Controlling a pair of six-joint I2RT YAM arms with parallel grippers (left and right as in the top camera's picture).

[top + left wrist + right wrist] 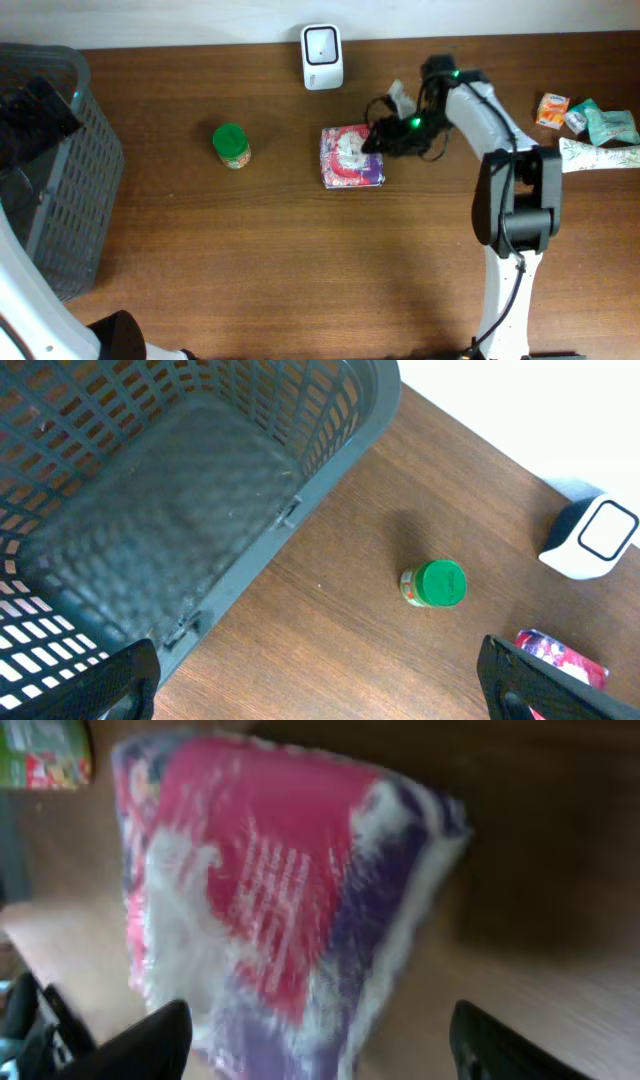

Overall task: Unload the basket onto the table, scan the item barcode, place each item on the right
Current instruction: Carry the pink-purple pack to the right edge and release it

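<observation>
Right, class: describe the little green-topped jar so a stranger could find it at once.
Start at the grey basket on the table's left side and look right, toward the white scanner at the back edge. Roughly midway stands a small jar, alone on the wood. Only it has a round green lid; the neighbouring packet is flat, pink and purple.

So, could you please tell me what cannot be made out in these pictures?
- Barcode on the pink packet: right wrist view blurred, overhead too small.
- Right pincer: overhead, tips too dark to separate.
- Left pincer: left wrist, cut by bottom edge.
- Snack wrappers: overhead, too small, cut by right edge.
</observation>
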